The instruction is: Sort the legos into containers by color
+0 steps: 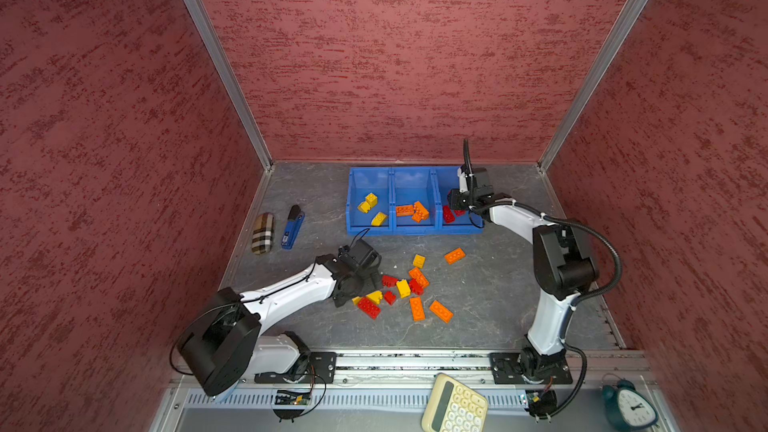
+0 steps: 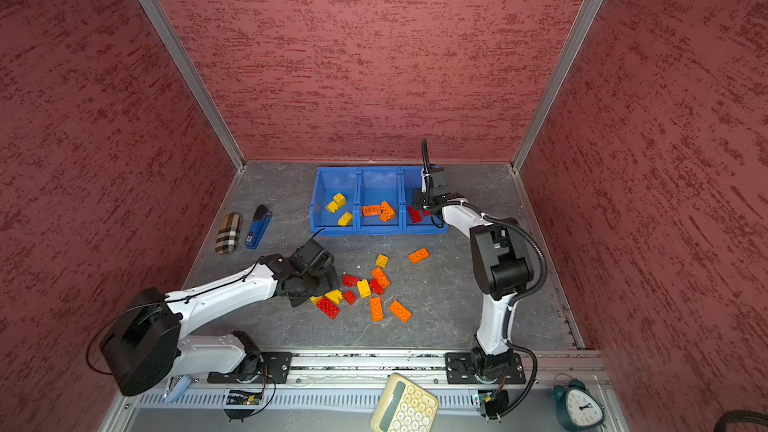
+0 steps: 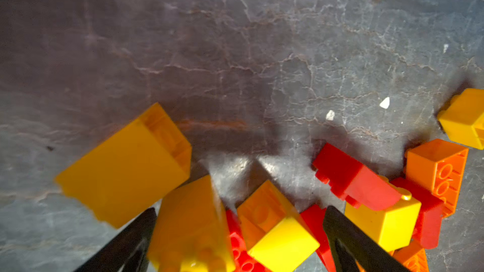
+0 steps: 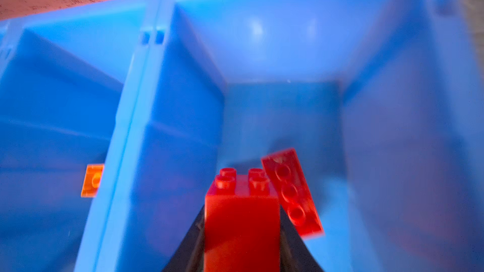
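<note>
Three joined blue containers [image 1: 415, 229] stand at the back. Their left one holds yellow legos [image 1: 371, 206], the middle one orange legos [image 1: 413, 211], the right one red legos [image 1: 448, 214]. My right gripper [image 1: 455, 203] hangs over the right container [image 4: 288, 35], shut on a red 2x2 lego [image 4: 242, 218]; another red lego [image 4: 292, 192] lies below it. Loose yellow, orange and red legos [image 1: 403, 288] lie mid-table. My left gripper [image 3: 242, 210] is open and low at the pile's left edge, with two yellow legos [image 3: 280, 239] between its fingers.
A plaid case [image 1: 262, 233] and a blue stapler [image 1: 293, 227] lie left of the containers. A single orange lego [image 1: 454, 256] and a yellow one [image 1: 419, 260] lie apart from the pile. A calculator [image 1: 455, 405] and a clock [image 1: 629, 407] sit on the front ledge.
</note>
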Robot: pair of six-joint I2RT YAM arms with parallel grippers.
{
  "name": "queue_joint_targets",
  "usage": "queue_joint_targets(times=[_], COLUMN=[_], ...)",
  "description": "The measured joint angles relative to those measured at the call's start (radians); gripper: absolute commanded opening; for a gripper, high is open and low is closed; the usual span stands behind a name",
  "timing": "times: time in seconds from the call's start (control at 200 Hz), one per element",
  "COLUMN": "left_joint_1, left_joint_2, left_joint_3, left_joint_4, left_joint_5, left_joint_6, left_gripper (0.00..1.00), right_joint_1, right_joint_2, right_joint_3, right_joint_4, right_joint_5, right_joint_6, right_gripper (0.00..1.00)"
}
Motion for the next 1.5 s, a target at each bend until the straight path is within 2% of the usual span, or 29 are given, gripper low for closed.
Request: queue_joint_targets(times=[0.135, 0.311, 0.536, 0.581, 0.641, 0.656, 0.671, 0.766, 1.012, 1.182, 1.428, 1.503], left_joint_1=[-0.02, -0.046, -0.05, -0.056, -0.072, -0.076, -0.08, -0.092, -0.092, -0.092, -0.08, -0.077], left_joint_2=[0.037, 0.042, 0.042, 0.043, 0.043, 0.043, 0.043, 0.043, 0.092, 0.127, 0.127, 0.131], left_joint_3=[0.007, 0.046, 0.076, 0.076, 0.076, 0.076, 0.076, 0.076, 0.096, 0.101, 0.092, 0.088], left_joint_4=[0.071, 0.113, 0.052, 0.032, 0.0, -0.006, -0.014, -0.043, -0.059, -0.07, -0.066, -0.061], left_joint_5=[0.031, 0.036, -0.035, -0.05, -0.068, -0.072, -0.074, -0.086, -0.096, -0.114, -0.121, -0.12], left_joint_6=[0.045, 0.123, 0.15, 0.153, 0.161, 0.156, 0.164, 0.177, 0.222, 0.216, 0.201, 0.2], left_gripper=[0.99, 0.99, 1.0, 0.96, 0.85, 0.83, 0.8, 0.69, 0.51, 0.47, 0.47, 0.4], right_joint_1=[0.0, 0.0, -0.001, -0.001, -0.001, -0.001, -0.001, -0.002, -0.002, -0.002, -0.002, -0.002], right_joint_2=[0.062, 0.066, 0.04, 0.03, 0.015, 0.011, 0.008, -0.013, -0.072, -0.109, -0.151, -0.169], right_joint_3=[0.076, 0.081, 0.036, 0.021, 0.006, 0.003, 0.0, -0.014, -0.083, -0.097, -0.1, -0.115], right_joint_4=[-0.008, -0.011, 0.0, 0.001, 0.003, 0.004, 0.005, 0.02, 0.051, 0.058, 0.067, 0.09], right_joint_5=[-0.01, -0.012, -0.011, -0.011, -0.007, -0.007, -0.007, 0.003, 0.013, 0.013, -0.005, -0.035], right_joint_6=[0.0, 0.002, 0.011, 0.013, 0.016, 0.02, 0.022, 0.042, 0.061, 0.061, 0.061, 0.061], right_gripper=[0.46, 0.62, 0.77, 0.81, 0.88, 0.96, 0.99, 0.99, 0.99, 0.99, 0.99, 0.99])
